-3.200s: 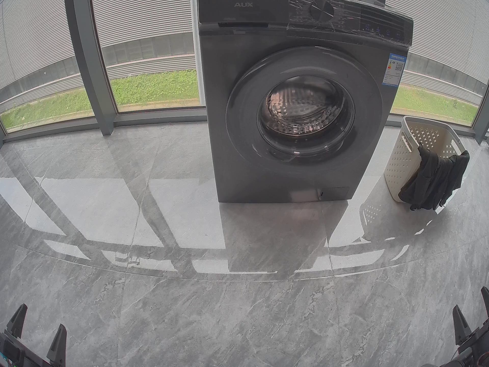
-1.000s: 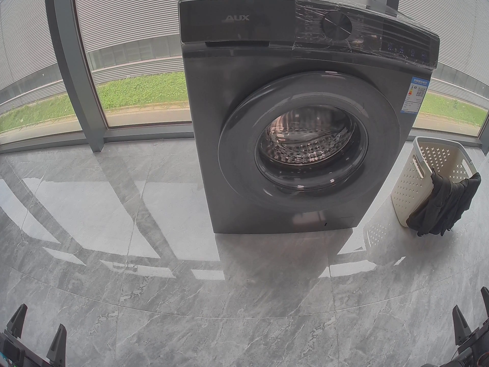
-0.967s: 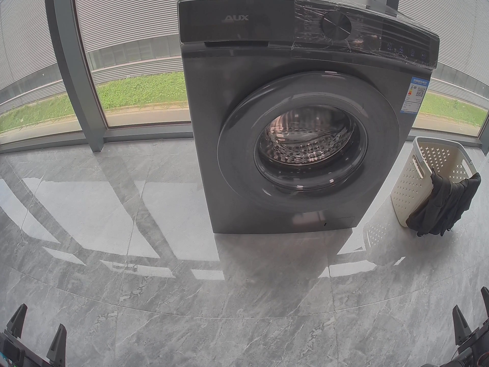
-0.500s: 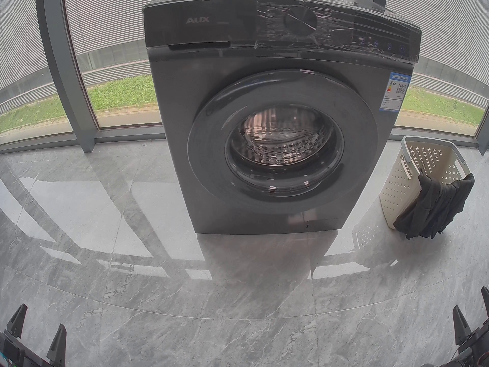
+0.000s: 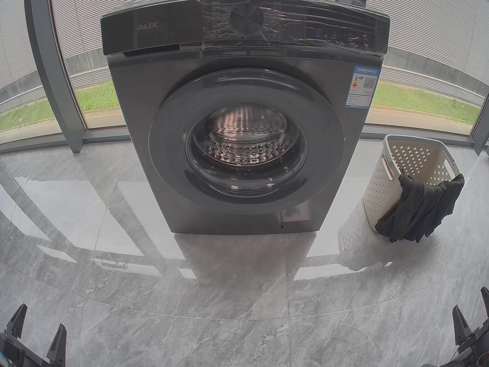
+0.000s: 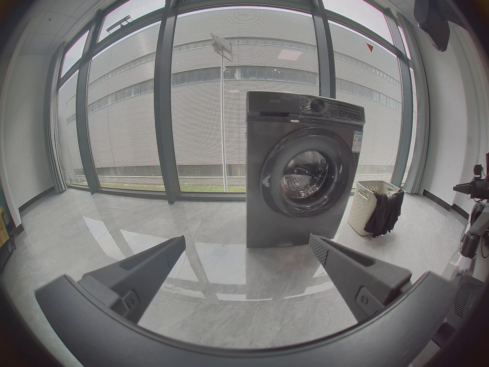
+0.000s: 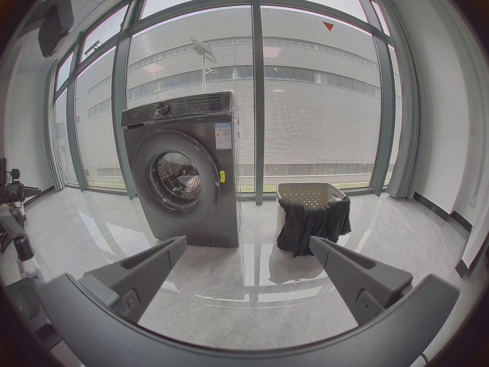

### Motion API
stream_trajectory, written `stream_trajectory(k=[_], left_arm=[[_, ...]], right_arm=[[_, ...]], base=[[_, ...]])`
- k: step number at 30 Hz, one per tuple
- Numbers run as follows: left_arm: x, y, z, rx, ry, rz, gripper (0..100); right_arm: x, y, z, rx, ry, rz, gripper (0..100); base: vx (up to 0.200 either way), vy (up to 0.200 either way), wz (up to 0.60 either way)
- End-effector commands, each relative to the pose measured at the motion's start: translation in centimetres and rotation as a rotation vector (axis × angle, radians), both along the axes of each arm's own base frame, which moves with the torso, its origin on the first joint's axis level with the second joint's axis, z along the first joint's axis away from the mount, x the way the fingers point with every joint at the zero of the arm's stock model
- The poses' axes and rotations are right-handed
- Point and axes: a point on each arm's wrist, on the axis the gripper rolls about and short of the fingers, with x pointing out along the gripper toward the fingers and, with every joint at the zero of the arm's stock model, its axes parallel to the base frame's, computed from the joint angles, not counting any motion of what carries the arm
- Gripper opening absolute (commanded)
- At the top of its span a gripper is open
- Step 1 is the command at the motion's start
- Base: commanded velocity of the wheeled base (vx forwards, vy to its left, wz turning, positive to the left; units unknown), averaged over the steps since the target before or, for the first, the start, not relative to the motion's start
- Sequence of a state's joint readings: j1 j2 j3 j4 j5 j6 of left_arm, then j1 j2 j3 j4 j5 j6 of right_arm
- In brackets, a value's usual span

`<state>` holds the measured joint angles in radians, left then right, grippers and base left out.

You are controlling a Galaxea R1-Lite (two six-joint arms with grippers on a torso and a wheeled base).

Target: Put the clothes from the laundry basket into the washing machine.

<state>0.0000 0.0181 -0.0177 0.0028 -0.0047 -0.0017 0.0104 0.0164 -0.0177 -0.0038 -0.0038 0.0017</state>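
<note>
Left tool (image 5: 38, 327): sat at the near left edge, released, its fingers spread with nothing between them.
Right tool (image 5: 471, 307): sat at the near right edge, also released and empty.
Floor (image 5: 229, 291): glossy grey tiles lay between the tools and everything else.
Clothes (image 5: 420, 207): a dark garment was draped over the basket's near rim. It hung lengthwise down the outer wall, almost to the floor.
Laundry basket (image 5: 377, 189): white and perforated, it stood far right, just beside the machine.
Washing machine (image 5: 147, 103): a grey front-loader stood at far centre. Its round door (image 5: 168, 143) looked shut.
Bearing: the garment lay far and right of both tools, well apart from each. The right arm was nearer, so it probably suited the reach.
</note>
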Motion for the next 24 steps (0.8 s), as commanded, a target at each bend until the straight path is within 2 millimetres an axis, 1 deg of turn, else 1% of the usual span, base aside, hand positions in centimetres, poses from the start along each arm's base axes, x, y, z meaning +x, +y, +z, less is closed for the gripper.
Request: stream_trajectory(k=[1, 9, 24], left_arm=[[0.00, 0.00, -0.53, 0.000, 0.001, 0.000, 100], [0.00, 0.00, -0.53, 0.000, 0.001, 0.000, 100], [0.00, 0.00, -0.53, -0.001, 0.001, 0.002, 100]], right_arm=[[0.09, 0.00, -0.49, 0.000, 0.011, 0.001, 100], [0.09, 0.00, -0.49, 0.000, 0.011, 0.000, 100], [0.09, 0.00, -0.49, 0.000, 0.011, 0.000, 100]], base=[[0.000, 0.000, 0.00], [0.000, 0.000, 0.00], [0.200, 0.000, 0.00]])
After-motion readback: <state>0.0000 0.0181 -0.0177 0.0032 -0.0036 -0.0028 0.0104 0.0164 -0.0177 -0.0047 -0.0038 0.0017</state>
